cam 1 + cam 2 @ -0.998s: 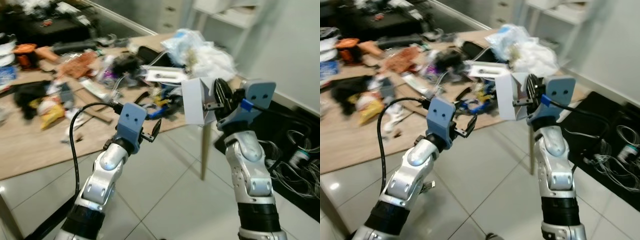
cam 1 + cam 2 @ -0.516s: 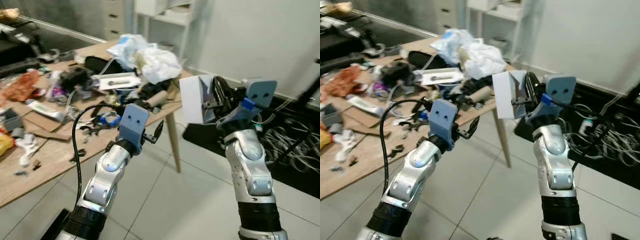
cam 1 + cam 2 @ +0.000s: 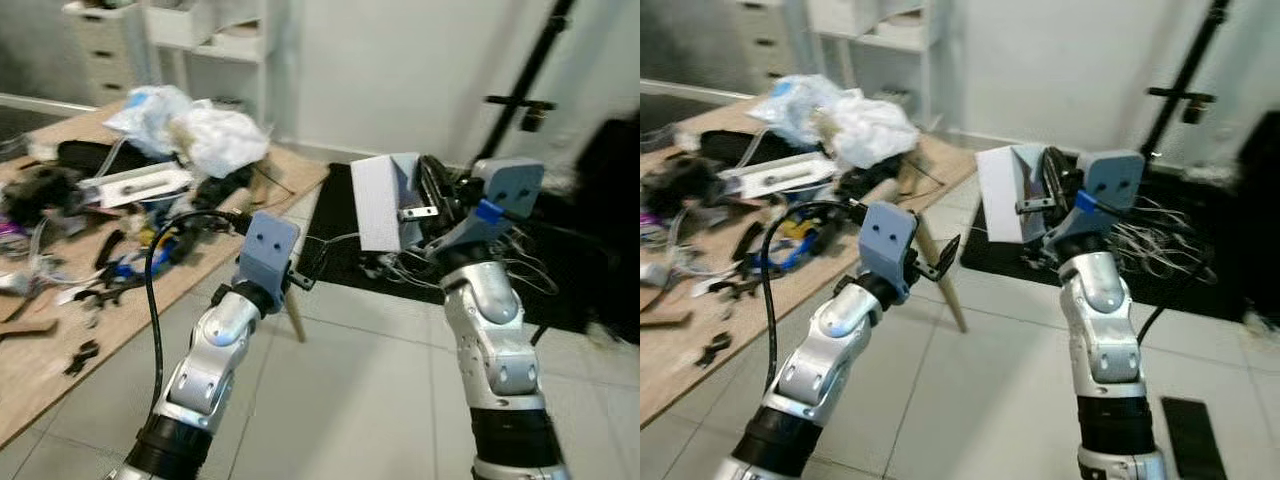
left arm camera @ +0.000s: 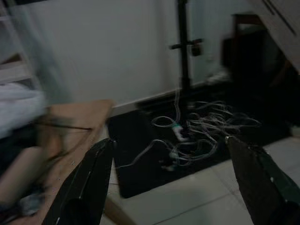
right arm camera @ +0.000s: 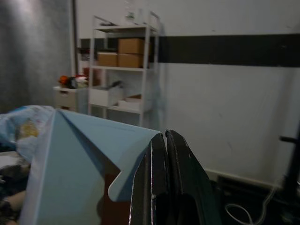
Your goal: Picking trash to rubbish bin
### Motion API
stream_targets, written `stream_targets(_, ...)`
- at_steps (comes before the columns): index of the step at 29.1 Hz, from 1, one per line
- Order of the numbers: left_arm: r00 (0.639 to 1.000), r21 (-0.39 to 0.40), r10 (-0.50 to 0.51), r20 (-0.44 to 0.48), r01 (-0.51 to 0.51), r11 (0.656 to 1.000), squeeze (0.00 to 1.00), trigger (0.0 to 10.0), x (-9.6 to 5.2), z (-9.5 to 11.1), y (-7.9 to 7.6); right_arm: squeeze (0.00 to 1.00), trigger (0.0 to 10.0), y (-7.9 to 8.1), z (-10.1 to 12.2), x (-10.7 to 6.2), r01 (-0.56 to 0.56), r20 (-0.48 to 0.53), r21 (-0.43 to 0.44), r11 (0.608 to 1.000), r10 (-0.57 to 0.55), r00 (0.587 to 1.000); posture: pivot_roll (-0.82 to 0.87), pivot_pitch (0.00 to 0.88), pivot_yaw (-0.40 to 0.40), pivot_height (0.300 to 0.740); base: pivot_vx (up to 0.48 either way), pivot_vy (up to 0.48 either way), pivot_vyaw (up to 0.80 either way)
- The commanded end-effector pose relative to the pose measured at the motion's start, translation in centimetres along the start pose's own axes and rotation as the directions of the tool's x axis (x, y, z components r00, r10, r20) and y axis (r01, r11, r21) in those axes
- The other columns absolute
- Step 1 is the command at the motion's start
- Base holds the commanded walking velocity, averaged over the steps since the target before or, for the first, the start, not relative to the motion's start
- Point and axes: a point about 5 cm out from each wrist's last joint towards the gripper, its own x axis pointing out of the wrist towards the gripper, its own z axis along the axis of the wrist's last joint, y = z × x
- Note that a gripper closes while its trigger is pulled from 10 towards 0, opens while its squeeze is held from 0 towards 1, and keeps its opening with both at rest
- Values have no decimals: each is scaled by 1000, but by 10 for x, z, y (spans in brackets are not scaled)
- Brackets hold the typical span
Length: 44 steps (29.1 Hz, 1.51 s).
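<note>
Left eye view: right gripper point(image 3: 425, 205) raised at chest height, fingers pinched on a flap of a white box point(image 3: 378, 203), box held upright over tiled floor point(image 3: 350, 400). Left gripper point(image 3: 300, 275) forward and lower, fingers spread wide, carrying nothing. Wooden table point(image 3: 60, 330) off to the left, strewn with crumpled bags point(image 3: 190, 125), cables and scraps. Black mat point(image 3: 350, 245) with tangled wires point(image 3: 520, 260) ahead by the wall, and a dark stand point(image 3: 525, 80). No bin to be seen. Step in hand, by judgement: carrying the box toward the bin. Best done by keeping the pinch firm, since only a thin flap is caught and the box could swing or slip. Better also to keep the arm steady while turning, steer clear of the table leg point(image 3: 294, 318) and the wires, and find the bin before lowering. Release only once the box is squarely over the opening.
</note>
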Motion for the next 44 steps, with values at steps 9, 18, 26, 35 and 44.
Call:
stream_targets(9,999,8,-32,-25,32,999,0,10000,-3,-5,-4,0,10000,2,0,-3,-7,-9,15,1000,7,1000,-52,75,-12,740,0,0,-800)
stream_targets(18,999,10,-35,-28,35,999,0,10000,-3,-5,-5,0,10000,3,-1,-3,-9,-17,24,1000,10,1000,-52,75,-12,740,0,0,-800)
stream_targets(26,998,9,-46,-35,47,999,0,10000,-4,-6,-6,0,10000,3,-1,-3,-10,-20,26,1000,10,1000,-54,83,-15,740,0,0,-800)
stream_targets(35,998,12,-52,-43,53,999,0,10000,-4,-7,-7,0,10000,4,-2,-5,-19,-37,31,999,20,999,-54,95,-19,740,0,0,-800)
stream_targets(44,998,-2,-35,-45,35,999,0,10000,-4,-6,-2,0,10000,4,-9,-8,-18,-82,28,999,20,996,-52,112,-16,740,0,0,-800)
